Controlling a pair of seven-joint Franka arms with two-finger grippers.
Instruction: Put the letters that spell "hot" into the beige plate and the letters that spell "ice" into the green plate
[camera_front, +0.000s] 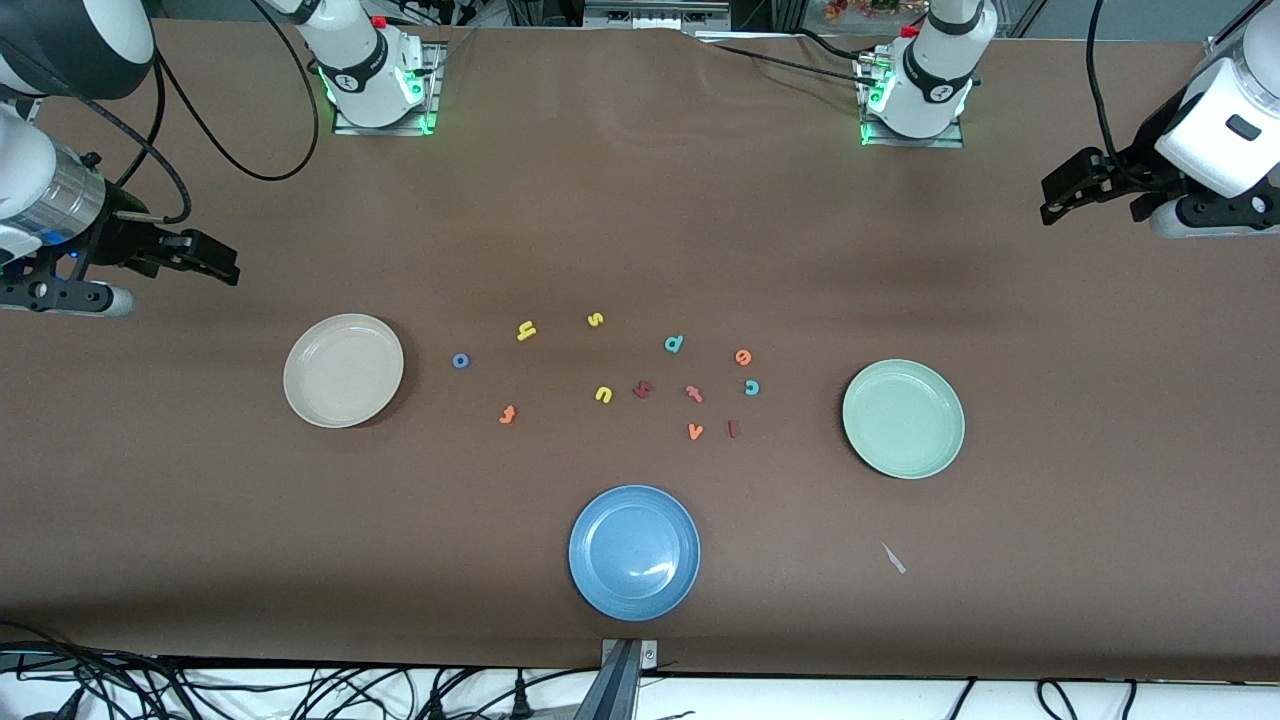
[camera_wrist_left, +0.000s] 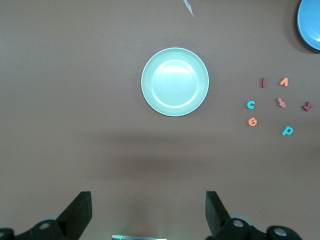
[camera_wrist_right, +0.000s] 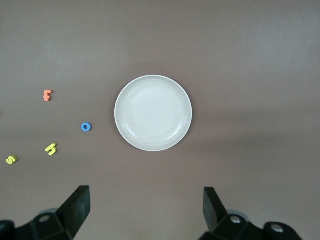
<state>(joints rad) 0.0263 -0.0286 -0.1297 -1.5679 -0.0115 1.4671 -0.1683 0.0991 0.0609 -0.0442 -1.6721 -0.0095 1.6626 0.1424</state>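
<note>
Both claws gape wide and empty: right claw (camera_front: 215, 262) at the bench end nearest the blue o (camera_front: 461, 361), left claw (camera_front: 1065, 195) nearest the teal c (camera_front: 752, 387).

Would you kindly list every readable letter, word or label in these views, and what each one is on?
No printed words or labels are readable; the only text is loose foam letters on the table:
"o", blue
"h", yellow
"s", yellow
"u", yellow
"d", teal
"e", orange
"c", teal
"v", orange
</note>
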